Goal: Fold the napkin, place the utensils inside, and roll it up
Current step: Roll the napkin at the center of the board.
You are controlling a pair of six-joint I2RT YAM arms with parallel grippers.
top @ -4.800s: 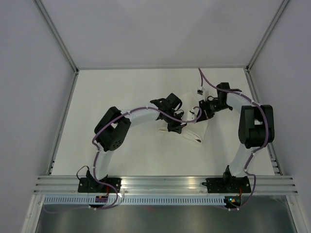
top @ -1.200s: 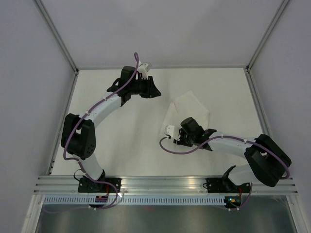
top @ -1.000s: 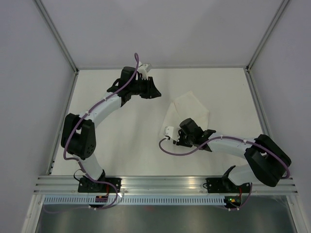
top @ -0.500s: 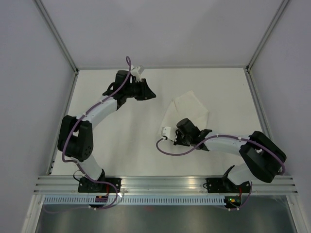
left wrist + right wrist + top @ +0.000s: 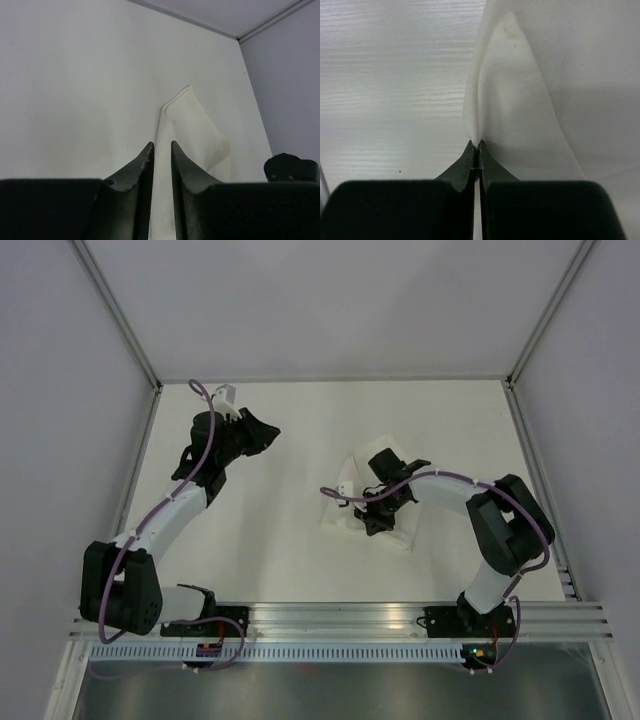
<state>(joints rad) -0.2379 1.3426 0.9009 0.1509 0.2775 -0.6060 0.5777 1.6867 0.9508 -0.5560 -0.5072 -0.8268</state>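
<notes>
The white napkin [image 5: 340, 518] lies folded and rumpled right of the table's middle. My right gripper [image 5: 372, 524] is down over it, shut on a raised fold of the napkin [image 5: 520, 100]; the cloth is pinched between the fingertips [image 5: 476, 145]. My left gripper [image 5: 272, 433] hovers over bare table at the back left, well apart from the napkin. Its fingers stand a narrow gap apart [image 5: 161, 144] with nothing between them, and the napkin [image 5: 192, 130] shows beyond them. The utensils are out of view.
Grey walls enclose the white table [image 5: 260, 530] on the left, back and right. An aluminium rail [image 5: 330, 618] carrying both arm bases runs along the near edge. The right arm's dark body [image 5: 292, 167] shows at the right edge of the left wrist view.
My right gripper has closed on the napkin and drawn its fold over, so the cloth now sits lower and more bunched. My left arm has swung left and back, away from the napkin.
</notes>
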